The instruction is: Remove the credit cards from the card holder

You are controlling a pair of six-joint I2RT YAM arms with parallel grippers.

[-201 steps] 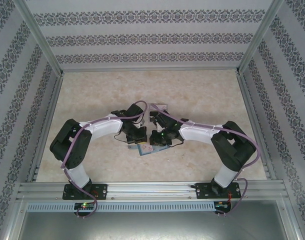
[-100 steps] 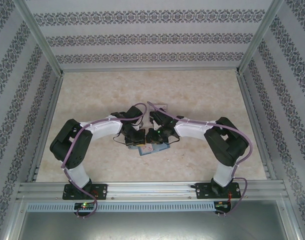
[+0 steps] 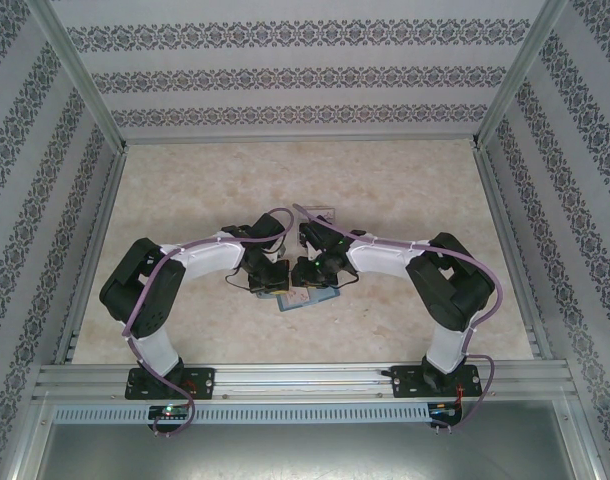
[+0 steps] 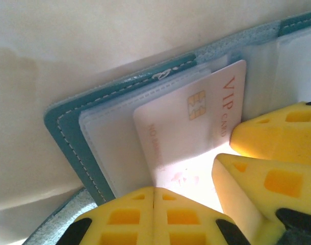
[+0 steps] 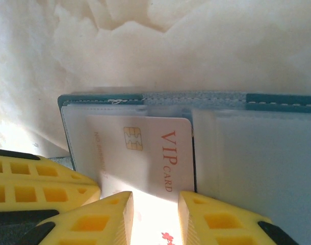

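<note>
The teal card holder lies open on the table, its clear inner pockets facing up. A pale credit card marked "VIP CARD", with a gold chip, sticks partway out of a pocket. My left gripper is shut, its tips resting at the card's edge on the pocket, with nothing between them. My right gripper is open, its two yellow fingers apart over the near end of the credit card. From above, both grippers meet over the card holder at mid-table.
A small clear box sits just behind the two wrists. Aluminium rails and patterned walls bound the beige marbled table on three sides. Open table lies left, right and behind.
The right arm has drawn in leftward toward the holder and its fingers have parted. The left arm has moved down slightly and the holder has stayed put.
</note>
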